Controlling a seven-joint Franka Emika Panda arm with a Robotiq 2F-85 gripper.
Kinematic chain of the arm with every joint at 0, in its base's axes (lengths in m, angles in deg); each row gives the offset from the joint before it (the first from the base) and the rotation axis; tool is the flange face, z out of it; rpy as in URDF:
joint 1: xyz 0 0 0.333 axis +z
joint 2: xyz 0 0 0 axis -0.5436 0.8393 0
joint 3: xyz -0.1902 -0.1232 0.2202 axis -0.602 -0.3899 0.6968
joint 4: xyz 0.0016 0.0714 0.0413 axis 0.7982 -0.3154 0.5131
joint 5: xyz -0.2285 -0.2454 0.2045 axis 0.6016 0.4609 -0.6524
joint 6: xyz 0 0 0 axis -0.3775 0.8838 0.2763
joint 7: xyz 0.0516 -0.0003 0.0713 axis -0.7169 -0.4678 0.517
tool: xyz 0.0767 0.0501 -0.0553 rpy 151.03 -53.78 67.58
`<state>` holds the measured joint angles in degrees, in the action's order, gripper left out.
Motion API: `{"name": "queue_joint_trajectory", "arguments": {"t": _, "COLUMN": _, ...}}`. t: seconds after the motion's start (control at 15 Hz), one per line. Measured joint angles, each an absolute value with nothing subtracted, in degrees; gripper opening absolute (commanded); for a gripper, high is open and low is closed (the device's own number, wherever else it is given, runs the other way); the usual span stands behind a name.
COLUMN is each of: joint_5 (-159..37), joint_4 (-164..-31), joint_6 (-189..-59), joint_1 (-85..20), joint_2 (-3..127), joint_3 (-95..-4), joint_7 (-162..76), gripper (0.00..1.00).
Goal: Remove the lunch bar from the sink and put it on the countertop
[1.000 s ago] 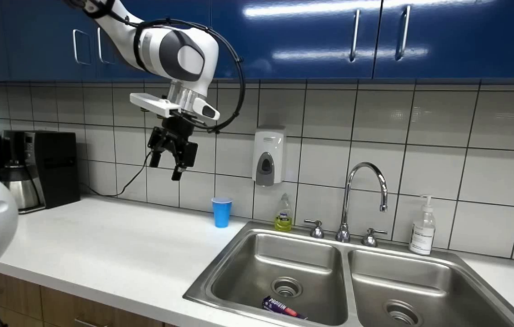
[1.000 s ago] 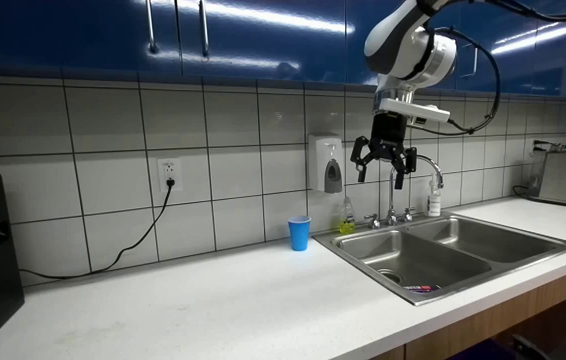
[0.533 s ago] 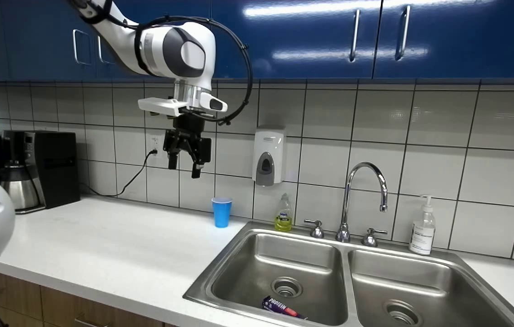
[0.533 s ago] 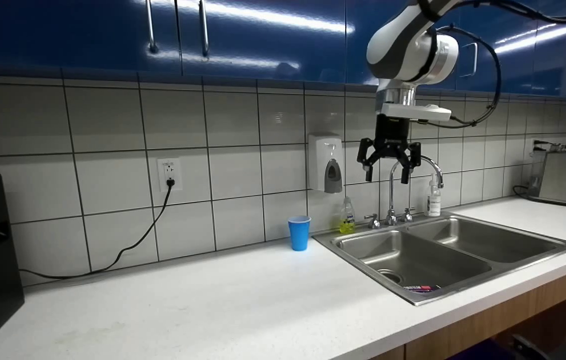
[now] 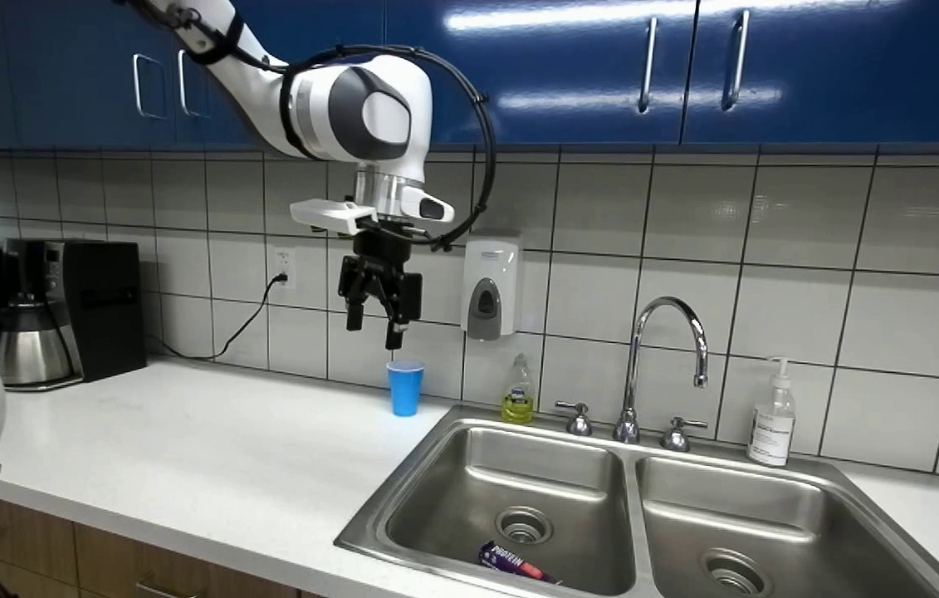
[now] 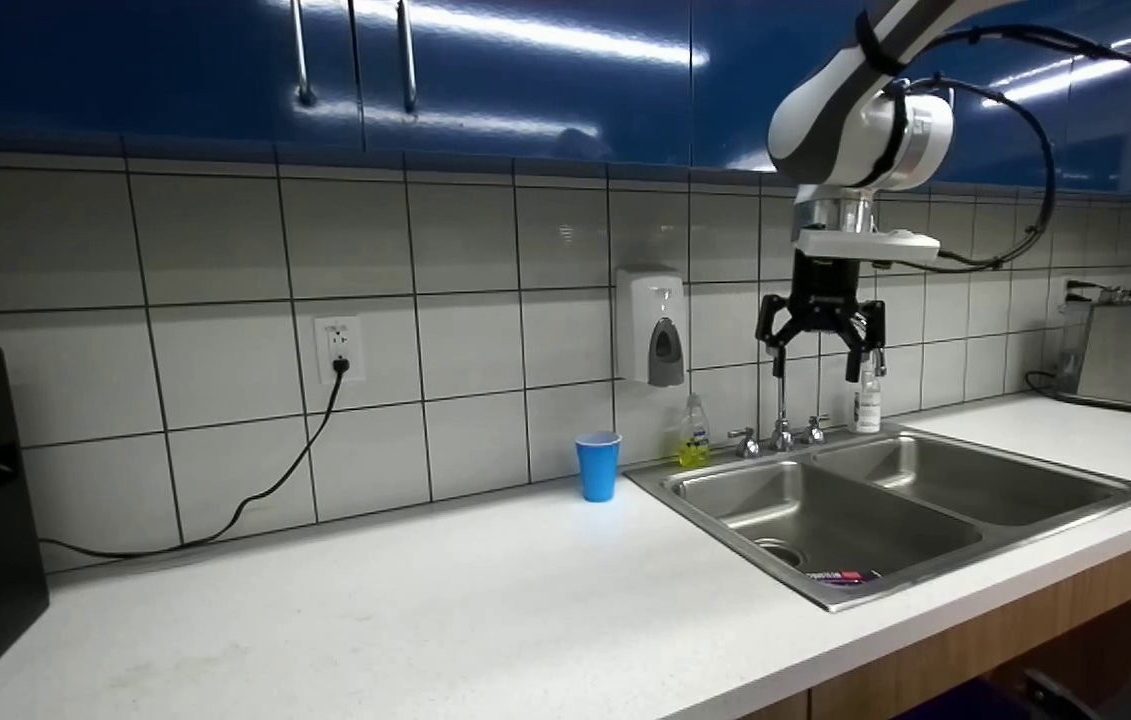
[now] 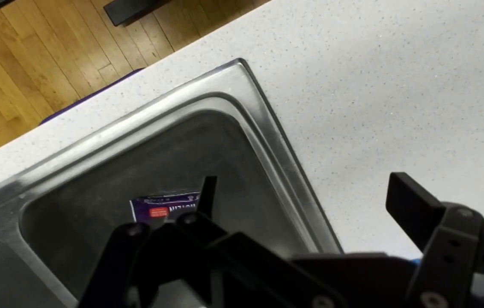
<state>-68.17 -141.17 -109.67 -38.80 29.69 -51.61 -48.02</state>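
The lunch bar (image 5: pixel 517 563), a dark purple wrapper with a red patch, lies in a basin of the steel sink (image 5: pixel 633 507), near the drain and front wall. It also shows in an exterior view (image 6: pixel 843 577) and the wrist view (image 7: pixel 158 209), where a finger and linkage partly cover it. My gripper (image 5: pixel 374 332) is open and empty, pointing down high above the surfaces; it also shows in an exterior view (image 6: pixel 816 368). In the wrist view my gripper (image 7: pixel 304 179) has one finger over the basin and the other over the white countertop (image 7: pixel 374 85).
A blue cup (image 5: pixel 405 389) stands on the countertop by the sink's back corner. Behind the sink are a dish soap bottle (image 5: pixel 518 394), a curved faucet (image 5: pixel 633 365) and a pump bottle (image 5: pixel 772 419). A soap dispenser (image 5: pixel 491 286) hangs on the wall. Blue cabinets (image 5: pixel 535 75) hang above.
My gripper has moved to the right in both exterior views, straightened from a tilt to nearly vertical, and come slightly lower. It stays open. The lunch bar has not moved.
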Motion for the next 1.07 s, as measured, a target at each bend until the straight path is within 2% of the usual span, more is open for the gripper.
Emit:
{"name": "queue_joint_trajectory", "arguments": {"t": 0.6, "joint_5": -68.2, "joint_4": -140.1, "joint_6": -117.8, "joint_1": -44.4, "joint_2": 39.9, "joint_3": -58.5, "joint_7": -47.8, "gripper": 1.00}}
{"name": "queue_joint_trajectory", "arguments": {"t": 1.07, "joint_5": -72.4, "joint_4": -130.1, "joint_6": -119.0, "joint_1": -44.8, "joint_2": 53.8, "joint_3": -60.0, "joint_7": -43.0, "gripper": 1.00}}
